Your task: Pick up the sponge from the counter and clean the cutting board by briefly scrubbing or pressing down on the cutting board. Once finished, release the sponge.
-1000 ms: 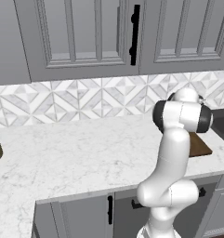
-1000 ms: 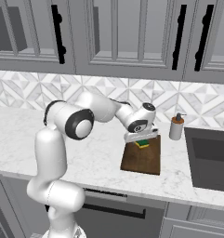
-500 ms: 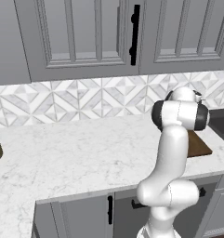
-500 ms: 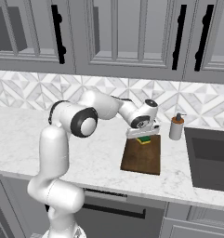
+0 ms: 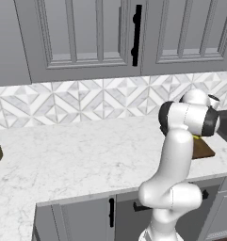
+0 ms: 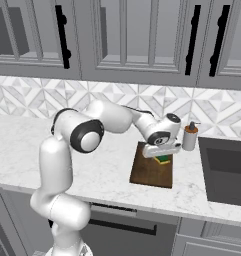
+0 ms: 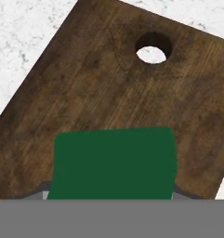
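- Sponge [image 6: 163, 159] sat clamped in the gripper [image 6: 162, 157], centre-right of the right base view.
- It pressed onto the cutting board [image 6: 151, 172] on the counter [image 6: 22, 150].

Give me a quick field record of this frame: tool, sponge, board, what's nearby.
tool: shut on the sponge, low over the far part of the cutting board
sponge: green side toward the hand camera, yellow base visible under it in the right base view; contact with the board can't be told
cutting board: dark brown, flat on the counter, round hole near one end
soap bottle: upright beside the board's far corner, apart from it
sink: to the board's right
task stage: sponge held, not yet released
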You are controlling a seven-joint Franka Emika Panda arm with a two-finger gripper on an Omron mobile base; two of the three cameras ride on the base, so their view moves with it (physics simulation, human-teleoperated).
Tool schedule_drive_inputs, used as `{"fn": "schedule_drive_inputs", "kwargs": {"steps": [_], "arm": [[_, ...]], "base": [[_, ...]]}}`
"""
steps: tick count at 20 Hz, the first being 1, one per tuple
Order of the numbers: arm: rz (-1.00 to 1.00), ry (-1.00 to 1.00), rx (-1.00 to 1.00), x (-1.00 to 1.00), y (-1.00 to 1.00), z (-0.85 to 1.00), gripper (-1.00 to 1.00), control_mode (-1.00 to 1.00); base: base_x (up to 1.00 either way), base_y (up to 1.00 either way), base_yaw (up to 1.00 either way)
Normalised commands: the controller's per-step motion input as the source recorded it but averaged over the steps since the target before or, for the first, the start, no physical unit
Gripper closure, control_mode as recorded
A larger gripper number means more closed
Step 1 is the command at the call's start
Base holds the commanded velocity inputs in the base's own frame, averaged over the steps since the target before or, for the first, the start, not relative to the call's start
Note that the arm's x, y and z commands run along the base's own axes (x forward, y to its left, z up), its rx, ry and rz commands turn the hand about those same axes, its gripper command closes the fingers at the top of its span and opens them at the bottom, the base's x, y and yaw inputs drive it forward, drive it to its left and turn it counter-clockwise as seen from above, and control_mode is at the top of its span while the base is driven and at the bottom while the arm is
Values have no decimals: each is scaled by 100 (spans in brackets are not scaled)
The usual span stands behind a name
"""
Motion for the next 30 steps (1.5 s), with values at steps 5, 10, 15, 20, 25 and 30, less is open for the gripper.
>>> {"fn": "schedule_drive_inputs", "kwargs": {"steps": [5, 10, 15, 20, 25, 30], "arm": [[-6, 0, 0, -58, 1, -5, 100, -100], [-10, -1, 0, -54, 13, -3, 100, -100], [-9, -13, 0, -21, 33, 0, 100, -100], [-3, -24, 2, 0, 34, 0, 100, -100], [-1, -26, 0, -22, 1, 0, 100, -100], [-1, -11, 0, -29, -3, 11, 100, -100]], "base": [[0, 0, 0], [0, 0, 0], [0, 0, 0], [0, 0, 0], [0, 0, 0], [0, 0, 0]]}}
